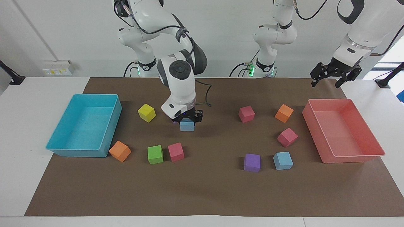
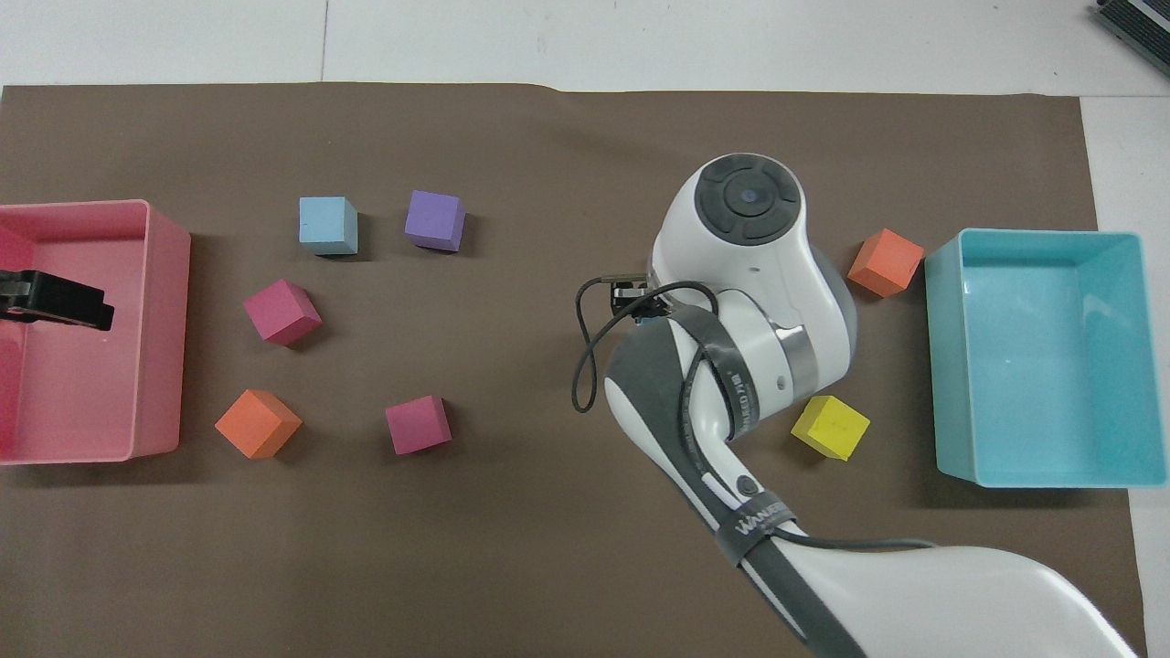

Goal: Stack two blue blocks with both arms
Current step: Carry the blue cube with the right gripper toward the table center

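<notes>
My right gripper is shut on a sky-blue block and holds it low over the brown mat near the table's middle. In the overhead view the right arm hides this block. The second blue block sits on the mat toward the left arm's end, beside a purple cube. My left gripper is open and empty. It waits high over the pink tray.
A turquoise tray stands at the right arm's end. Yellow, orange, green and pink cubes lie near it. Two pink cubes and an orange one lie near the pink tray.
</notes>
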You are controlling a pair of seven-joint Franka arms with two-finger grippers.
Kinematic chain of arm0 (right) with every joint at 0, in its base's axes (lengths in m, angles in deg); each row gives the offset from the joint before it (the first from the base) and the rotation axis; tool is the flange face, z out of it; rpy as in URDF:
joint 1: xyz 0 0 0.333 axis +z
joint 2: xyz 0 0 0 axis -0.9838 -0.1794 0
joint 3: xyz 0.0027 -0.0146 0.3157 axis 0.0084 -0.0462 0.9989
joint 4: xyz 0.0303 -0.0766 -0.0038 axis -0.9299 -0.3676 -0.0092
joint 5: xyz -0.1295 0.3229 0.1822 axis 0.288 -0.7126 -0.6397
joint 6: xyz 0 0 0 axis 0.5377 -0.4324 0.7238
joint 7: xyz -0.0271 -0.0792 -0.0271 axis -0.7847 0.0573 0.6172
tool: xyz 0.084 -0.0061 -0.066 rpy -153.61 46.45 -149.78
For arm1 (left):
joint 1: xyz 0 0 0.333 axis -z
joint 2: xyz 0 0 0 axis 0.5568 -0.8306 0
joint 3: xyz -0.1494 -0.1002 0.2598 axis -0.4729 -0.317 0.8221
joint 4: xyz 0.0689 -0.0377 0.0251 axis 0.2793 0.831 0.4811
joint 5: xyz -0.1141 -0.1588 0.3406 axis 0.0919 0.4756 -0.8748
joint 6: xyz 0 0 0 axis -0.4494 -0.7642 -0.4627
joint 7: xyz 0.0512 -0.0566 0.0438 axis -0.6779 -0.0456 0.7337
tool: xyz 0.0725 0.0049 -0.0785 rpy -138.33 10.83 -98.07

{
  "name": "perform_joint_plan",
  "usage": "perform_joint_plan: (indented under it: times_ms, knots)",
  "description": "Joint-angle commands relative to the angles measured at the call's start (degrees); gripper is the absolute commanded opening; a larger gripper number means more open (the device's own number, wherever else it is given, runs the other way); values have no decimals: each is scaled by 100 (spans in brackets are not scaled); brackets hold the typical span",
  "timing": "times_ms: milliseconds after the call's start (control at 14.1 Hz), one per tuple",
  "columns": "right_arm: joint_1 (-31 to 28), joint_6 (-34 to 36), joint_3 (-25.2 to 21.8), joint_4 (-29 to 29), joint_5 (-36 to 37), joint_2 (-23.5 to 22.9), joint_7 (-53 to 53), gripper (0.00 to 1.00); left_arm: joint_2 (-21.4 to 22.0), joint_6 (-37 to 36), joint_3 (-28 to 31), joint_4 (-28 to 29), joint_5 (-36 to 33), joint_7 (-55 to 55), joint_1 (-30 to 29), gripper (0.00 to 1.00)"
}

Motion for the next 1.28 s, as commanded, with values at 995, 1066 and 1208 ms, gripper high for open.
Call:
perform_joint_plan:
  times_ms: [995,1066,1208]
  knots:
    - [635,-888,-14,479,79,-1014,-489,0,90,-16,-34,57,77,28,-81,100]
    - [635,-898,-5,470,70,-1023,-463,0,90,-16,-34,57,77,28,-81,100]
    - [635,-907,-5,409,70,-1014,-280,0,90,-16,-34,57,77,28,-81,100]
